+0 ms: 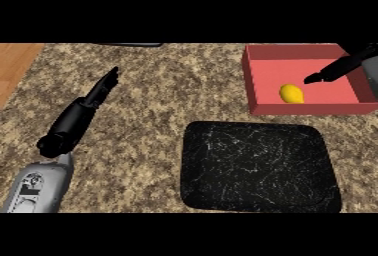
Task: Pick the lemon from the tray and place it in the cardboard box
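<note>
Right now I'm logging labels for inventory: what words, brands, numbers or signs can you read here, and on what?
None can be read: the red box, lemon and black tray carry no text.
Dark marks on the left forearm: too blurred to read.

The right hand (341,66) is reaching into the red box (252,80) from the picture's right edge, which is cutting off its palm and forearm, so only dark fingers are showing above the box's floor. The box's right wall is partly lying behind those fingers. Left of the box, at the counter's far edge, a dark grey object (133,44) is showing only as a thin sliver, too little to identify
</note>
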Robot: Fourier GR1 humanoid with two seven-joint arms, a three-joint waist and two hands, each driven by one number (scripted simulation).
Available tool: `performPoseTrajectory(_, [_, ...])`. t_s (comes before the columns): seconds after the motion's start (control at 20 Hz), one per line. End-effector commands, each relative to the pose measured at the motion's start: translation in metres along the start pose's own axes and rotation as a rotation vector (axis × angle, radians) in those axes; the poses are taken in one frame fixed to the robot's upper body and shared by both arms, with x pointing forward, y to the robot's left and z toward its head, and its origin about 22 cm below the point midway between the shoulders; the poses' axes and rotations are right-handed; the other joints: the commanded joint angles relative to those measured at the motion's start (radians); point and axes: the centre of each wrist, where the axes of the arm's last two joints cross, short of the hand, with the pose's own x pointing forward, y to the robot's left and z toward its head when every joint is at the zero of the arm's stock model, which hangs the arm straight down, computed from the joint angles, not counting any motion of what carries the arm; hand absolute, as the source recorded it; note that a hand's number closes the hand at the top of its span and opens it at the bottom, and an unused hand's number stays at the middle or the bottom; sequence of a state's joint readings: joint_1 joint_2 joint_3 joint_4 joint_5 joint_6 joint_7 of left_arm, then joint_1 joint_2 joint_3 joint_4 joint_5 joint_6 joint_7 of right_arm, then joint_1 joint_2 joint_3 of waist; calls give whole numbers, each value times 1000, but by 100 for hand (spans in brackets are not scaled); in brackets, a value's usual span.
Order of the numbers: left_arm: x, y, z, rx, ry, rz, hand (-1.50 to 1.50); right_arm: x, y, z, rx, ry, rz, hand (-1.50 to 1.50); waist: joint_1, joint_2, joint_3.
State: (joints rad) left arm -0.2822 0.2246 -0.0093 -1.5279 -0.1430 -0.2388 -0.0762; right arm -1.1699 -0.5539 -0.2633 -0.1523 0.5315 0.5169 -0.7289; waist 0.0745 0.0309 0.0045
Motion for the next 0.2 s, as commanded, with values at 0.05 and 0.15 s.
performPoseTrajectory(0.05, [-2,-8,-5,0,-8,19,0,4,-23,17,-18,-48,-298,-150,6,16,0])
performPoseTrajectory(0.15, [6,-3,-7,-14,-18,-14,0,13,-41,26,-92,-61,-310,-150,19,18,2])
